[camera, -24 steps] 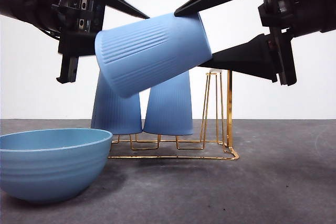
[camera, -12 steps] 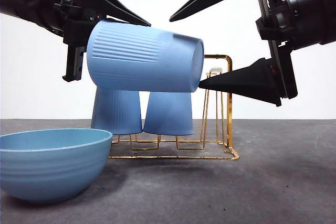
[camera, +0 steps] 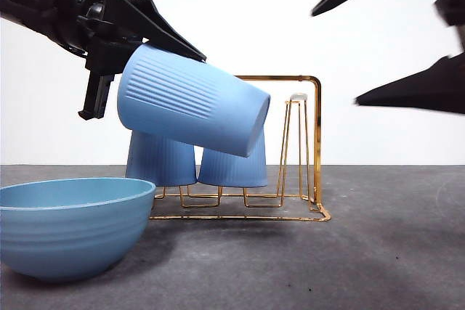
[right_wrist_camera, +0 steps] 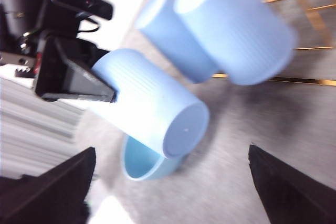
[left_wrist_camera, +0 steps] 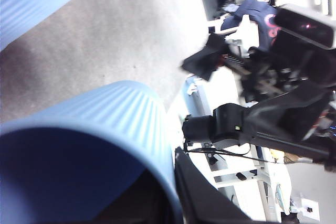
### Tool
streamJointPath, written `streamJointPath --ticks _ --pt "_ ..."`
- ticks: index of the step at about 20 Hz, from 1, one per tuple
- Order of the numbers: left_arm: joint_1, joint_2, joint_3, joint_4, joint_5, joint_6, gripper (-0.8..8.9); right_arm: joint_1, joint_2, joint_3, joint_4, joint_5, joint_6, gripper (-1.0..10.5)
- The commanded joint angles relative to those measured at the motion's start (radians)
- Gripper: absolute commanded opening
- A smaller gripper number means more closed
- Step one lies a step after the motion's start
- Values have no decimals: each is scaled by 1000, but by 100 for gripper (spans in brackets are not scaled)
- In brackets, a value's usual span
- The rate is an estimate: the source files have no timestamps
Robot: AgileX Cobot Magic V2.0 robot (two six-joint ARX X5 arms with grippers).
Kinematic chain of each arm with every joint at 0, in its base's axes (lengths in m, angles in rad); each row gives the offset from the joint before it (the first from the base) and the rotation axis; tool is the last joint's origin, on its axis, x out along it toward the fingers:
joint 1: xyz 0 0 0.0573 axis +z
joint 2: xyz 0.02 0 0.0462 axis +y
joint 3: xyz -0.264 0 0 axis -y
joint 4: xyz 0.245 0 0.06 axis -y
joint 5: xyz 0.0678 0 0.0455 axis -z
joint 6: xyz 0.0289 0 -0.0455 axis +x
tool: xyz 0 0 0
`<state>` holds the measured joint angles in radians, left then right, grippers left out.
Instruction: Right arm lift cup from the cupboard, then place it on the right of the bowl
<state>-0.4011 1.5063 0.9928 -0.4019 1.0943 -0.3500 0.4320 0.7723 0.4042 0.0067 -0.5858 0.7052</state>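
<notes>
A ribbed light-blue cup [camera: 192,107] hangs tilted in the air above and to the right of the bowl, its closed base pointing down to the right. My left gripper [camera: 145,49] is shut on its rim end, which also shows in the left wrist view [left_wrist_camera: 94,129]. My right gripper [camera: 336,57] is open and empty, off to the right of the cup and apart from it. In the right wrist view the held cup [right_wrist_camera: 152,103] lies between its spread jaws but farther off. The gold wire cupboard [camera: 317,143] holds two more cups [camera: 161,157] upside down. The wide blue bowl [camera: 73,226] sits front left.
The second racked cup [camera: 234,165] stands beside the first. The rack's right prongs [camera: 294,143] are bare. The dark table [camera: 378,252] stretches to the right of the bowl and rack. The right arm [left_wrist_camera: 273,114] shows across from the left wrist camera.
My right gripper has opened, let go of the cup and pulled away to the right. The cup stays in my left gripper, and its base has dropped lower.
</notes>
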Motion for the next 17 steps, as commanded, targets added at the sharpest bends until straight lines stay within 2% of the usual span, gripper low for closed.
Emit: streamJointPath --ticks 1,4,7,12,17 --pt "-25 13 20 5 -26 -21 9 -5 -57 82 -220 63 -131 467" --pt "-63 13 68 -32 -113 -40 9 -5 -135 190 -491 162 -210 467" --pt "-110 17 157 -151 -234 -18 9 -5 -213 275 -690 256 -226 467" --pt "-219 75 343 -366 -444 65 9 -5 -327 362 -876 335 -237 467" --pt "-361 190 510 -526 -669 169 9 -5 -371 376 -963 383 -238 467"
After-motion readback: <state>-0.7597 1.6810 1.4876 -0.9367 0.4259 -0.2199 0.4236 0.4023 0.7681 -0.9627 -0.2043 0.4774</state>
